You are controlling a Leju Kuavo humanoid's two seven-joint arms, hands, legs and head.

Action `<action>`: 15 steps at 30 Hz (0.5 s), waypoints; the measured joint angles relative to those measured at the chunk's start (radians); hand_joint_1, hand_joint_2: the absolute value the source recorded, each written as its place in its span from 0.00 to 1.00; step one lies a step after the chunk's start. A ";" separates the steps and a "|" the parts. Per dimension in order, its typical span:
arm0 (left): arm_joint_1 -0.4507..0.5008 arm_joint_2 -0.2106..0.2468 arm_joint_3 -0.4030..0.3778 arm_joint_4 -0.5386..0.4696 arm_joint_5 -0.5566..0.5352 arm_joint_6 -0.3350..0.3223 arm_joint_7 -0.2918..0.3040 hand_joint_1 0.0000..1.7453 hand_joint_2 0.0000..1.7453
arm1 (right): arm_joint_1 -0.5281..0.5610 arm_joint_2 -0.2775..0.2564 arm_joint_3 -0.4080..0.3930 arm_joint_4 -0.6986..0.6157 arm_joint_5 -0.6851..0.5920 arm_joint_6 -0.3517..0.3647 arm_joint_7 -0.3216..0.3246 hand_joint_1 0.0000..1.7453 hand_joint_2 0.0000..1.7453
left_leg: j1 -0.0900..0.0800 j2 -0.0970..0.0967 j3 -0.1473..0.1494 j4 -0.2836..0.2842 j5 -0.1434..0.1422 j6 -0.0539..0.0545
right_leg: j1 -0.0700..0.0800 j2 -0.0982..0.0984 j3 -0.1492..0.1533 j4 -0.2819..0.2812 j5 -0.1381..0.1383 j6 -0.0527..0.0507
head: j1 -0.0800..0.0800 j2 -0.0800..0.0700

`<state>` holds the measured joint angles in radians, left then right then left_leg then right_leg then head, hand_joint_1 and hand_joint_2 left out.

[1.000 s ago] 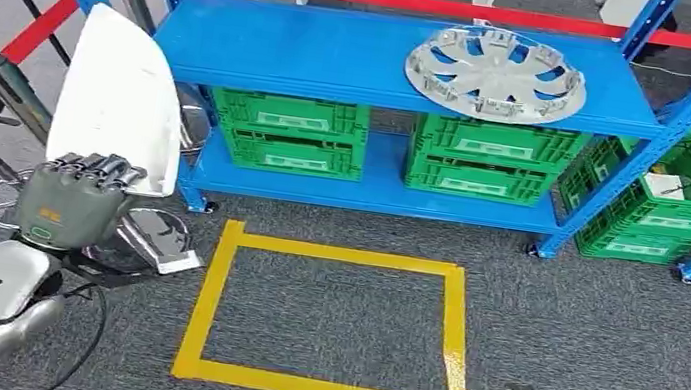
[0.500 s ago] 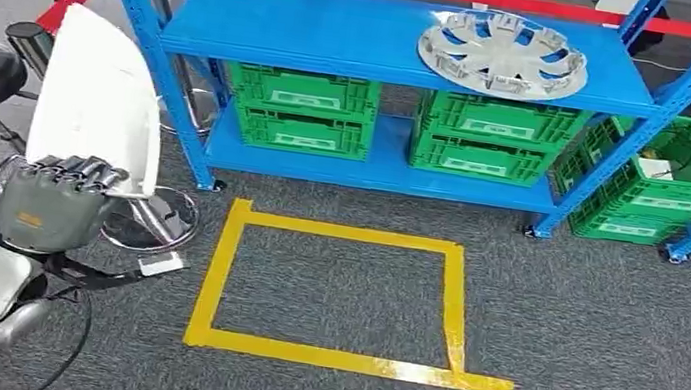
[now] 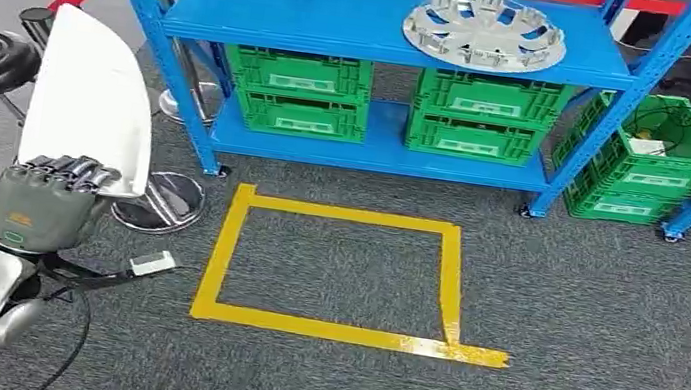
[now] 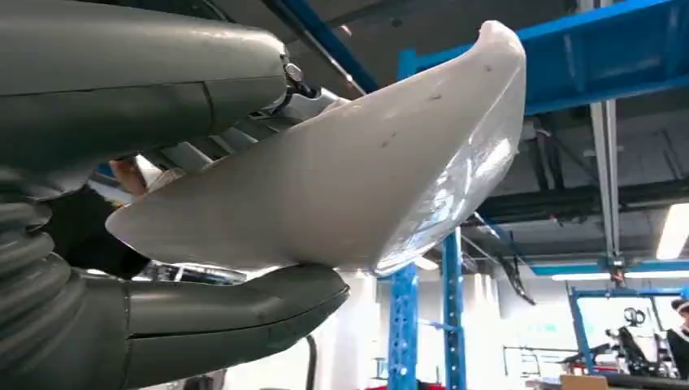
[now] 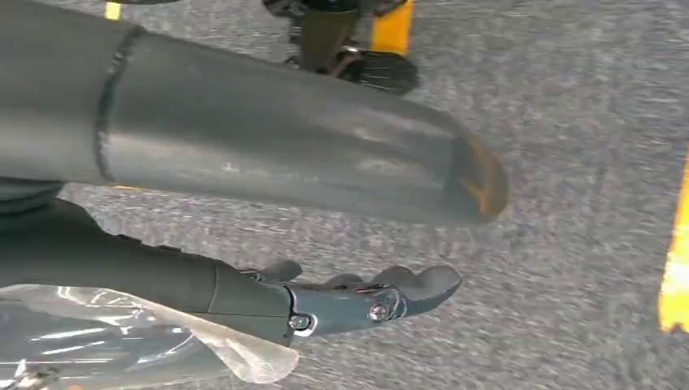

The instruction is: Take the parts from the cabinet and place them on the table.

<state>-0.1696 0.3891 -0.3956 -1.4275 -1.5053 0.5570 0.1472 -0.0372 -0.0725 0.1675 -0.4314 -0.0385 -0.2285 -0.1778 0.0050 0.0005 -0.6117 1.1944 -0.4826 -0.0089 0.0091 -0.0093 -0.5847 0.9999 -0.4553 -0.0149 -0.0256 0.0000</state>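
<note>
My left hand (image 3: 46, 201) clamps the curved white plastic panel (image 3: 92, 99) upright beside me, clear of the floor for carrying; my right hand (image 5: 357, 299) hangs with fingers loosely extended, holding nothing.

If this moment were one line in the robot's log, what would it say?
left hand: holds white part | right hand: hanging over carpet, some clear plastic by it | wheel cover: on blue shelf
</note>
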 joint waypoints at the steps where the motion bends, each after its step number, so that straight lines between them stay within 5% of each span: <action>1: -0.001 0.002 0.001 0.000 0.003 0.000 -0.001 1.00 1.00 | 0.000 0.006 -0.003 0.000 0.000 0.000 0.000 0.00 0.00 | -0.007 -0.001 0.067 -0.093 0.000 0.015 | 0.001 0.000 -0.009 0.006 0.006 0.001 | 0.000 0.000; 2: -0.003 0.005 0.002 0.000 0.005 0.001 -0.002 1.00 1.00 | 0.000 0.013 -0.003 0.000 0.001 0.000 0.000 0.00 0.00 | -0.012 0.002 0.115 -0.170 -0.033 0.030 | 0.006 0.001 -0.017 0.011 0.011 0.006 | 0.001 0.000; 3: -0.005 0.005 0.003 0.000 0.006 0.003 -0.002 1.00 1.00 | 0.000 0.013 -0.006 0.001 0.002 0.001 0.000 0.00 0.00 | -0.013 0.002 0.128 -0.202 -0.038 0.026 | 0.002 0.000 -0.023 0.012 0.020 0.013 | 0.002 0.000; 6: -0.005 0.008 0.003 0.000 0.006 0.004 -0.003 1.00 1.00 | 0.002 0.013 -0.011 0.003 0.002 0.002 0.000 0.00 0.00 | -0.018 0.002 0.108 -0.214 -0.010 0.037 | -0.001 -0.001 -0.033 0.003 0.050 0.031 | 0.000 0.000; 8: -0.009 0.007 0.002 0.000 0.006 0.005 -0.004 1.00 1.00 | 0.001 0.016 -0.014 0.006 0.002 0.003 0.000 0.00 0.00 | -0.006 0.009 0.090 -0.228 0.021 0.048 | -0.002 0.007 -0.067 0.047 -0.030 0.040 | 0.006 0.000; 10: -0.008 0.006 0.002 0.000 0.006 0.005 -0.005 1.00 1.00 | 0.000 0.017 -0.017 0.007 0.002 0.003 0.000 0.00 0.00 | -0.005 0.009 0.057 -0.227 0.044 0.049 | -0.012 0.007 -0.106 0.191 -0.138 0.053 | 0.010 0.000; 11: -0.008 0.006 0.002 0.000 0.007 0.005 -0.005 1.00 1.00 | 0.000 0.017 -0.018 0.008 0.001 0.003 0.000 0.00 0.00 | -0.005 0.009 0.042 -0.226 0.056 0.048 | -0.015 0.007 -0.119 0.258 -0.167 0.058 | 0.010 0.000; 12: -0.007 0.006 0.002 0.000 0.008 0.005 -0.006 1.00 1.00 | 0.000 0.017 -0.019 0.008 0.002 0.003 0.000 0.00 0.00 | -0.004 0.009 0.025 -0.224 0.068 0.045 | -0.018 0.007 -0.120 0.302 -0.162 0.064 | 0.010 0.000; 13: -0.007 0.005 0.002 0.000 0.010 0.005 -0.011 1.00 1.00 | 0.000 0.017 -0.019 0.009 0.006 0.005 0.000 0.00 0.00 | -0.002 0.009 0.008 -0.223 0.076 0.040 | -0.021 0.007 -0.104 0.302 -0.129 0.069 | 0.010 0.000; 15: -0.007 0.006 0.000 0.000 0.022 0.006 -0.021 1.00 1.00 | 0.000 0.017 -0.020 0.010 0.016 0.008 -0.001 0.00 0.00 | 0.004 0.009 -0.023 -0.216 0.093 0.029 | -0.028 0.007 -0.028 0.212 -0.034 0.076 | 0.010 0.000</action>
<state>-0.1762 0.3948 -0.3956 -1.4279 -1.4836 0.5627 0.1267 -0.0377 -0.0553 0.1472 -0.4219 -0.0222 -0.2209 -0.1785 0.0094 0.0094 -0.6344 0.9784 -0.3895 0.0198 -0.0188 -0.0024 -0.6123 1.2121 -0.4889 0.0609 -0.0153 0.0000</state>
